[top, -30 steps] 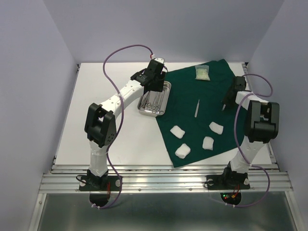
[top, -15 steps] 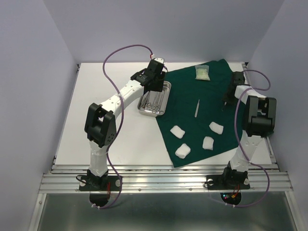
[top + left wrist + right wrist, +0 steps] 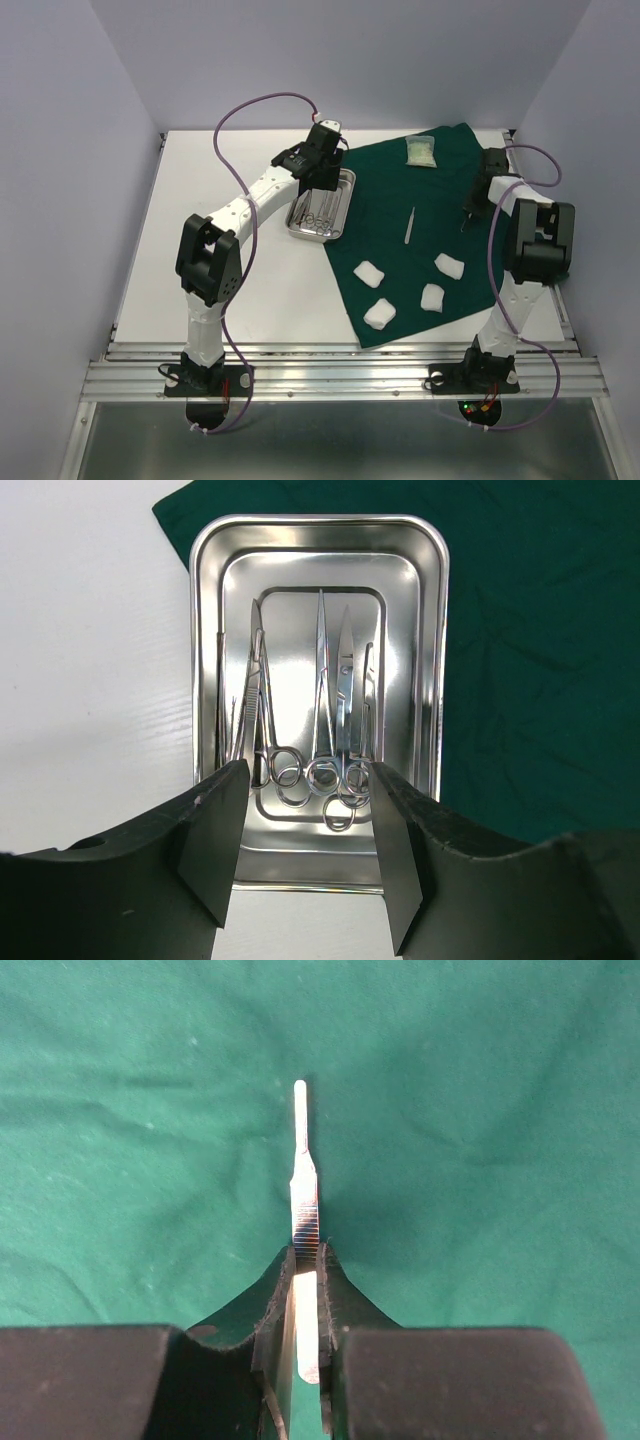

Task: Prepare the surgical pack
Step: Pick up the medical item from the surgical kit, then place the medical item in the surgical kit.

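Over the right side of the dark green drape (image 3: 480,1110), the right gripper (image 3: 306,1252) is clamping its two fingers flat against a steel scalpel handle (image 3: 303,1175). The handle's long axis is running in line with the fingers, and its narrow tip is pointing out past the fingertips. Its butt end is showing between the fingers, and whether the tip is touching the cloth cannot be told. From above, this held piece is too small to make out.

Farther left, the left gripper (image 3: 307,775) is hanging with its fingers wide apart over the near end of the steel tray (image 3: 205,600) at the drape's left edge. Several ring-handled instruments (image 3: 262,710) are lying lengthwise in it, rings toward the gripper, tips away; they are overlapping and hard to count.

On the drape, a second slim steel tool (image 3: 408,225), four gauze pads (image 3: 370,272) and a pale packet (image 3: 421,151) are lying apart.
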### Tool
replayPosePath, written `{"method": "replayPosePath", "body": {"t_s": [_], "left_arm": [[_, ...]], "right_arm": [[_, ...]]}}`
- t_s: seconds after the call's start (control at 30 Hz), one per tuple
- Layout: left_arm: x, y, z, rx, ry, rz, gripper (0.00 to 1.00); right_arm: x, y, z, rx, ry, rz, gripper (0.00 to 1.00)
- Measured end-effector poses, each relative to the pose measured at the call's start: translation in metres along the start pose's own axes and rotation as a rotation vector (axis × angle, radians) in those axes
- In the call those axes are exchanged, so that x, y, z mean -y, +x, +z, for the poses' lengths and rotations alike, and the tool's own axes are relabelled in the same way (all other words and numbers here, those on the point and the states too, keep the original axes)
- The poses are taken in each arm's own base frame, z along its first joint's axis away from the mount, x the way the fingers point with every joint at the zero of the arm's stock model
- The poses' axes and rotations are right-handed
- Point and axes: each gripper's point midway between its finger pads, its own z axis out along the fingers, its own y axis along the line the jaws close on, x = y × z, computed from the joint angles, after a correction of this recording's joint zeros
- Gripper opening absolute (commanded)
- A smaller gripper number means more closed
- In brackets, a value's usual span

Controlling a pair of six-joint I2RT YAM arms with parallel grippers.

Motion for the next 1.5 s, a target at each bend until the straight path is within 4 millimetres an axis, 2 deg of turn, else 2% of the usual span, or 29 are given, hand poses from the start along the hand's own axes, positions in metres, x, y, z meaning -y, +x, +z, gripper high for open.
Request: {"method": "replayPosePath", "body": {"t_s": [0.17, 0.43, 0.63, 0.7, 0.8, 0.9, 0.97, 1.0, 1.07, 1.13, 1.23, 1.27, 1.33, 1.43, 1.5], "left_arm": [[0.000, 0.000, 0.000, 0.000, 0.000, 0.000, 0.62], [0.000, 0.001, 0.000, -0.005, -0.001, 0.002, 0.62], [0.000, 0.002, 0.000, -0.007, -0.001, 0.002, 0.62], [0.000, 0.002, 0.000, -0.007, -0.001, 0.002, 0.62], [0.000, 0.002, 0.000, -0.007, 0.000, 0.001, 0.62], [0.000, 0.002, 0.000, -0.008, 0.002, 0.001, 0.62], [0.000, 0.002, 0.000, -0.008, 0.002, 0.001, 0.62], [0.000, 0.002, 0.000, -0.008, 0.002, 0.002, 0.62], [0.001, 0.002, -0.001, -0.008, 0.002, 0.002, 0.62], [0.002, 0.003, -0.001, -0.009, 0.002, 0.004, 0.62], [0.002, 0.003, -0.001, -0.010, 0.001, 0.006, 0.62], [0.002, 0.004, -0.001, -0.012, 0.000, 0.006, 0.62], [0.001, 0.004, -0.001, -0.012, -0.003, 0.007, 0.62], [0.001, 0.004, -0.001, -0.013, -0.003, 0.006, 0.62], [0.001, 0.004, -0.001, -0.013, -0.003, 0.005, 0.62]], "right_arm": [[0.003, 0.003, -0.010, -0.013, 0.004, -0.003, 0.01], [0.000, -0.012, -0.033, 0.031, -0.026, 0.006, 0.01], [-0.013, -0.009, -0.055, 0.045, -0.090, 0.003, 0.01], [-0.023, -0.005, -0.063, 0.052, -0.114, -0.008, 0.01], [-0.057, 0.006, -0.080, 0.062, -0.174, -0.046, 0.01], [-0.106, 0.026, -0.095, 0.061, -0.265, -0.103, 0.01], [-0.128, 0.038, -0.101, 0.055, -0.304, -0.126, 0.01], [-0.144, 0.048, -0.104, 0.047, -0.331, -0.143, 0.02], [-0.164, 0.062, -0.104, 0.032, -0.358, -0.165, 0.02], [-0.185, 0.081, -0.096, -0.002, -0.373, -0.190, 0.07], [-0.201, 0.102, -0.083, -0.043, -0.375, -0.205, 0.21], [-0.205, 0.108, -0.079, -0.056, -0.374, -0.208, 0.32], [-0.210, 0.117, -0.074, -0.074, -0.373, -0.213, 0.42], [-0.218, 0.111, -0.079, -0.052, -0.385, -0.207, 0.43], [-0.217, 0.107, -0.080, -0.032, -0.373, -0.204, 0.48]]}}
